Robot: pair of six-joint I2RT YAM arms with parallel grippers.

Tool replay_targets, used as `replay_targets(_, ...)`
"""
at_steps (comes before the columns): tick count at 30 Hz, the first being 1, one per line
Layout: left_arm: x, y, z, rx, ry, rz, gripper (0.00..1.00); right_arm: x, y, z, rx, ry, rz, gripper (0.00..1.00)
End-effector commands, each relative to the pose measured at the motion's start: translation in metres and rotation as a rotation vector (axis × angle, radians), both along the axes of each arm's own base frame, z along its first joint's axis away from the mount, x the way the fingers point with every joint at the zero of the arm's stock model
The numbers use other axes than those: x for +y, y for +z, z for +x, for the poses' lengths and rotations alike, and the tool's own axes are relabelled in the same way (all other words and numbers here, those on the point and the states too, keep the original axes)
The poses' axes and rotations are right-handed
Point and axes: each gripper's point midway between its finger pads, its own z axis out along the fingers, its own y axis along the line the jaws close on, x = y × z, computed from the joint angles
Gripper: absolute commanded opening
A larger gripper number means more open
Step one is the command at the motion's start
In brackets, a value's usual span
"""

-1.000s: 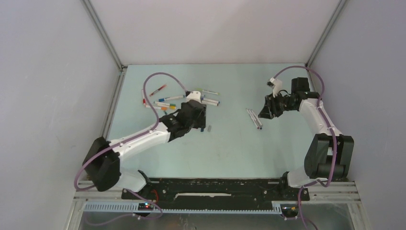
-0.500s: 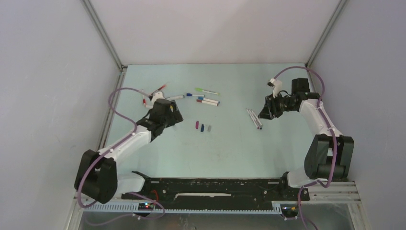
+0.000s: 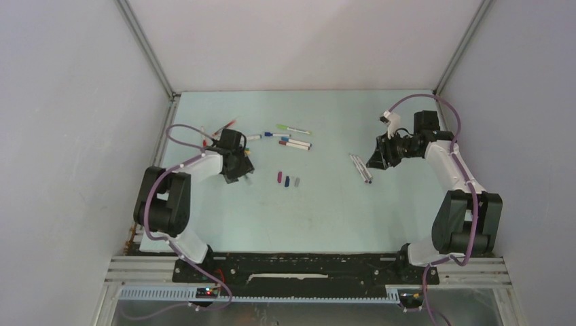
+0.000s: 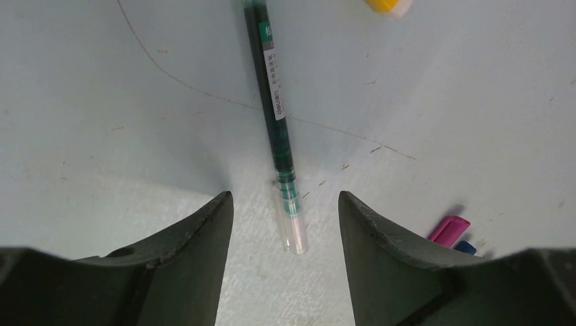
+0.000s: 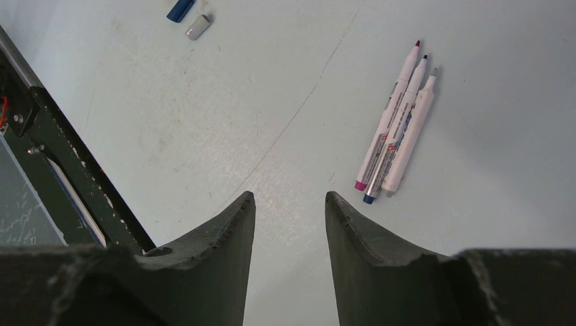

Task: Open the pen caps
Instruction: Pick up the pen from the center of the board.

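My left gripper (image 3: 239, 165) is open and empty, low over the mat by the left group of pens (image 3: 253, 137). In the left wrist view the left gripper (image 4: 284, 198) stands either side of the clear-capped end of a dark green pen (image 4: 273, 112), not touching it. Three loose pen caps, pink (image 3: 280, 177), blue (image 3: 287, 180) and grey (image 3: 295, 181), lie mid-table. The pink cap (image 4: 448, 229) shows beside my right finger. My right gripper (image 3: 378, 160) is open and empty next to three uncapped white pens (image 3: 361, 168), which also show in the right wrist view (image 5: 397, 132).
More capped pens lie at the back: a green one (image 3: 293, 129), red and blue ones (image 3: 295, 144) and a red one (image 3: 224, 126). A yellow cap end (image 4: 388, 5) lies beyond the green pen. The black front rail (image 5: 61, 163) and blue (image 5: 180, 9) and grey (image 5: 198, 27) caps show in the right wrist view.
My left arm has folded back and swung left, away from the middle to the left pen group, uncovering the three loose caps. The right arm has not moved.
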Motion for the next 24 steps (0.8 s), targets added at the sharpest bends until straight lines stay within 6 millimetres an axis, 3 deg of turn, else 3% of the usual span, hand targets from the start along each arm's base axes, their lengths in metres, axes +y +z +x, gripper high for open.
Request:
replay_targets(1,0.005,0.011,0.014,0.024,0.007,0.047,0.62,0.002,0.009,-0.002,-0.036,0.019,0.014,0.45)
replay_targets(9,0.019,0.0,0.016,0.152,0.001,0.169,0.54,0.002,0.009,-0.002,-0.035,0.019,0.011,0.45)
replay_targets(24,0.027,-0.004,0.026,0.196,-0.04,0.245,0.17,0.002,0.013,-0.004,-0.049,0.02,0.018,0.45)
